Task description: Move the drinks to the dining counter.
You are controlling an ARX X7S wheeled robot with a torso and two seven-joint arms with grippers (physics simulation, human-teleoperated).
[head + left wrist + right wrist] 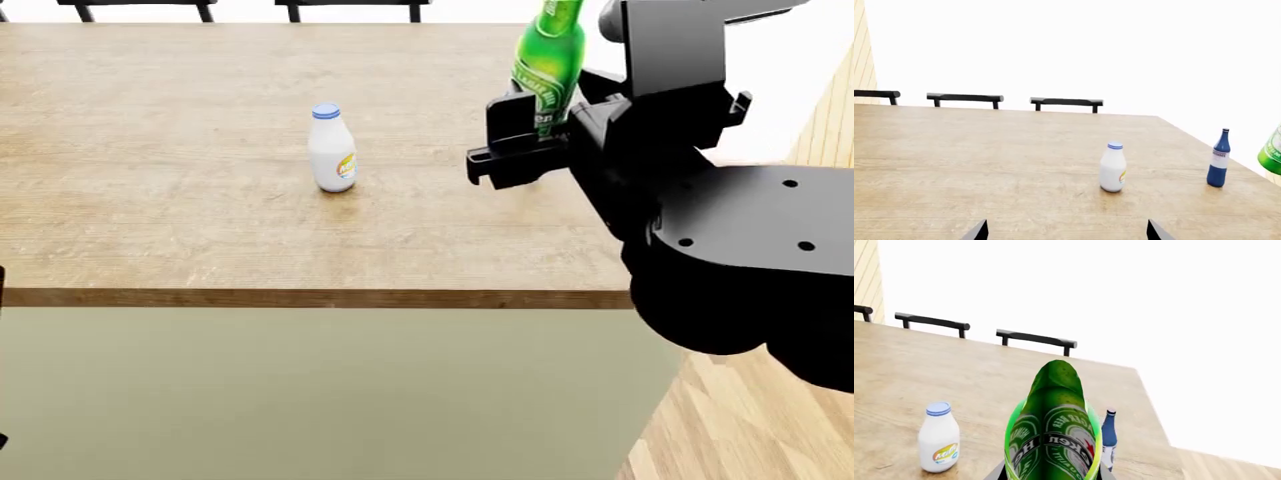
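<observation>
The right gripper (527,150) is clamping the green bottle (547,62) low on its body and carrying it over the right part of the dining counter (160,230), the bottle standing roughly upright with its neck leaning slightly away. The small white bottle (331,150) is already standing upright on the planks toward the middle, and the dark-blue bottle (1217,159) is standing to its right near the counter's right edge, just behind the green one in the right wrist view. The left gripper (1067,231) is hovering with its fingers apart and empty on the near side of the counter, facing the white bottle. This looks like the last delivery: the next move is likely calling for lowering the green bottle onto bare wood clear of the blue bottle, then releasing it without tipping it.
</observation>
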